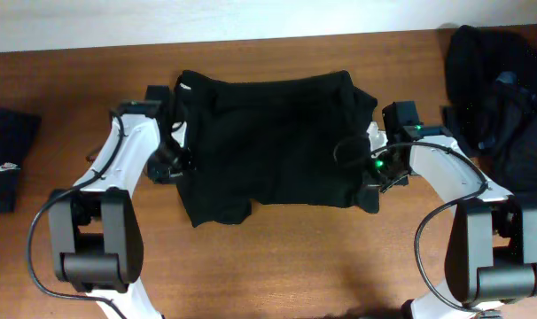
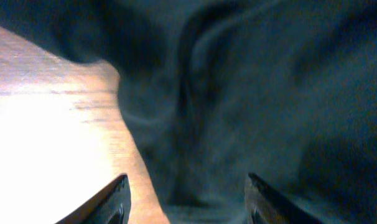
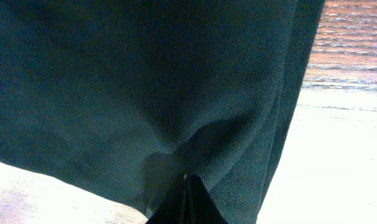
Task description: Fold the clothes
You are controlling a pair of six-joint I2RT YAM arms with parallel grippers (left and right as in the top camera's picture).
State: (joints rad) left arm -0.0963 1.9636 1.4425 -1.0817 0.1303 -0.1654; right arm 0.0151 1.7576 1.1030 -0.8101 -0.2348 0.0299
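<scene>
Brown wooden worktop (image 1: 277,266) fills the overhead view, and a black shirt (image 1: 277,142) lies in its middle, drawn into a rough, rumpled block with its lower left corner sagging out of line. The left hand (image 1: 167,164) sits at the shirt's left edge and the right hand (image 1: 375,173) at its right edge. Well to the left of the shirt lies a flat folded piece (image 1: 3,159) with a small white logo, which looks finished; up and to the right of the shirt a loose dark pile (image 1: 499,89) waits. From the left wrist, the left hand (image 2: 187,202) has its fingers (image 2: 117,199) apart with nothing between them, the shirt (image 2: 269,93) wrinkled just ahead and bare worktop (image 2: 45,124) to its left. From the right wrist, the right hand (image 3: 185,199) is pinched together on a fold of the shirt (image 3: 114,81), the cloth gathering into its tips, with worktop (image 3: 350,137) beyond the shirt's edge. By my reading this shirt is mid-fold, needing another fold and tidying, and the pile is untouched.
</scene>
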